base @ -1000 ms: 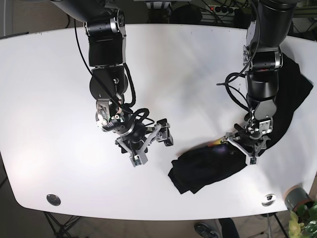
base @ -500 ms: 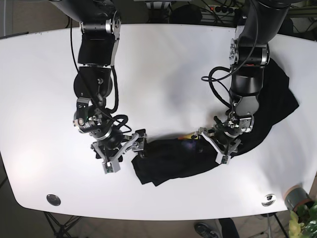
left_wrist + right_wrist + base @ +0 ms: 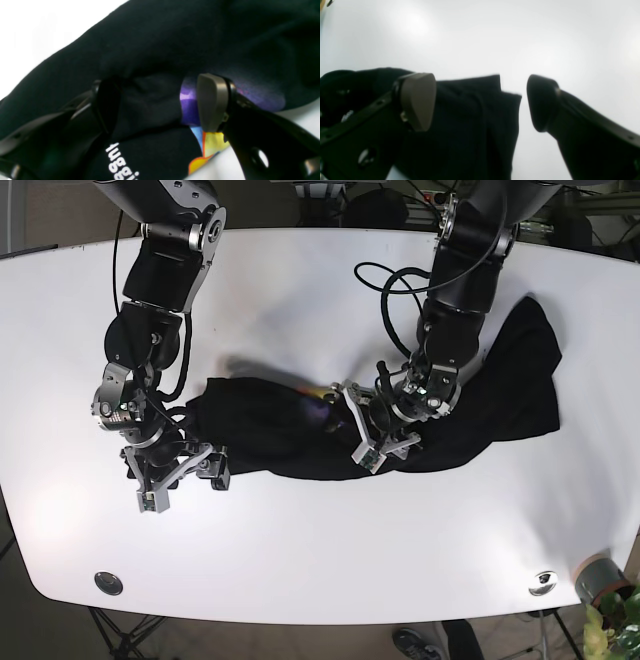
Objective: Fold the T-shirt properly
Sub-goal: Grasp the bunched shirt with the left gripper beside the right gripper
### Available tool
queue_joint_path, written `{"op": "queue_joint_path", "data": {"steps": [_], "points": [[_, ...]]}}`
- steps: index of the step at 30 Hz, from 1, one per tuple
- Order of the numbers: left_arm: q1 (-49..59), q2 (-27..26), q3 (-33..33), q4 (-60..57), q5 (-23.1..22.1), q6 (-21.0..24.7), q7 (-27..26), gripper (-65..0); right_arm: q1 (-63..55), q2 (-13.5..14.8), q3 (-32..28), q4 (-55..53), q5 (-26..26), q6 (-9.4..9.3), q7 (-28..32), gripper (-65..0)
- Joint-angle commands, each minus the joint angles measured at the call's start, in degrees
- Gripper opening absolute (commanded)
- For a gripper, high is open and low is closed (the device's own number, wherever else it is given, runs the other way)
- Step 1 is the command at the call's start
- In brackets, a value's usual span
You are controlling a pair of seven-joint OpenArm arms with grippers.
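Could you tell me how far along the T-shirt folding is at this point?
Early. Done: the black T-shirt lies on the white table, stretched in a rumpled band. In hand: the left gripper straddles bunched fabric by the coloured print; the right gripper is open and empty above a fabric edge. Left: flattening it and every fold; no neat fold shows.

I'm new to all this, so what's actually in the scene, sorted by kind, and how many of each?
T-shirts: 1, black T-shirt
Robot hands: 2, left hand and right hand
Tables: 1, white table
Total: 4
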Motion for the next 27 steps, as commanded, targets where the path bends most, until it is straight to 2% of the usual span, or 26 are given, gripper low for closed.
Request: {"op": "queue_joint_path", "data": {"steps": [1,4,9,17,23,25,27], "points": [[0.82,-0.01,0.27,3.34,0.87,-0.46,2.97,-21.1,1.34,0.32,2.94,0.74,0.69,0.52,0.58,-11.9],[1.26,-0.01,0.18,6.24,0.87,-0.46,2.97,-21.1,1.17,1.64,5.49,0.74,0.69,0.61,0.49,-11.9],[1.34,-0.97,0.09,10.46,0.87,-0.46,2.97,-21.1,-0.77,3.66,5.67,0.74,1.04,0.43,-0.39,-11.9],[2.13,-1.85,0.09,17.23,0.78,-0.46,2.97,-21.1,-2.97,3.57,5.84,0.56,1.04,0.43,-1.62,-11.9],[3.37,-1.85,-0.17,21.72,0.78,-0.46,3.06,-21.0,-3.41,3.57,5.84,-4.71,1.04,0.43,-0.39,-12.4],[4.16,-1.85,-1.14,23.12,0.78,-0.46,3.06,-21.0,-3.41,3.57,5.84,-6.47,1.04,0.43,0.84,-14.9],[5.12,-1.85,-2.99,24.62,0.78,-0.46,3.06,-21.0,-3.41,3.57,5.84,-8.58,1.04,0.43,1.98,-20.5]]}}
